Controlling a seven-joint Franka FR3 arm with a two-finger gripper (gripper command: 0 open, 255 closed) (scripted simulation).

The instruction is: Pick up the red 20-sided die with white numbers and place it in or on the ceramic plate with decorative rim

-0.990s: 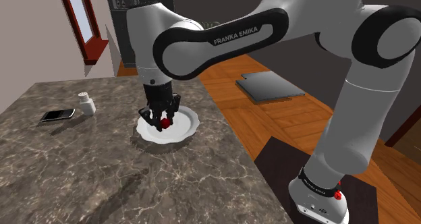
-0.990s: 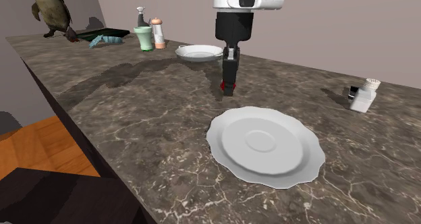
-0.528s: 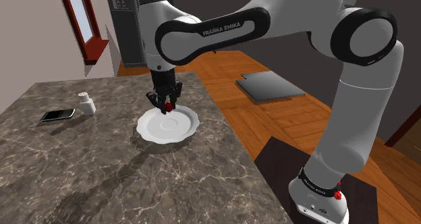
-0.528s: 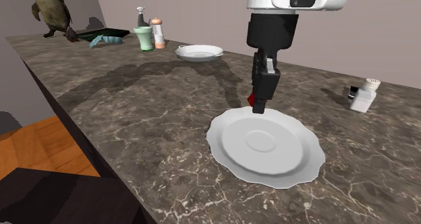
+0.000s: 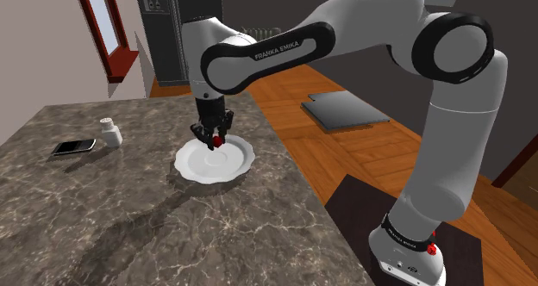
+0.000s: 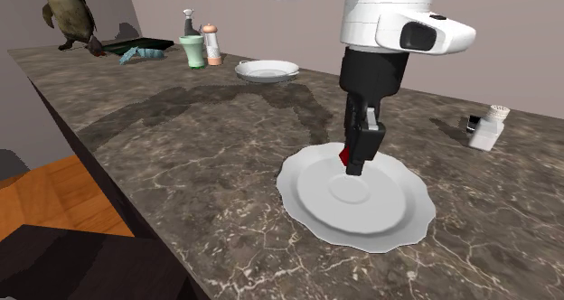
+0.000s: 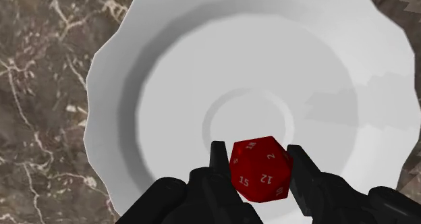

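Dark marble counter (image 5: 103, 233), wood floor (image 5: 371, 159) with grey mat (image 5: 345, 112), red-framed window (image 5: 105, 19) in pale wall (image 5: 43, 56), dark cabinet (image 5: 168, 39) behind.

White Franka arm (image 5: 448, 155) with black joints, FRANKA EMIKA lettered white on a black band, all-black gripper (image 5: 217, 142), and a red spot on its base (image 5: 403, 260).

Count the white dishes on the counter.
2. The large plate lies under the pincer holding the red die; a smaller dish sits farther back near a shaker.
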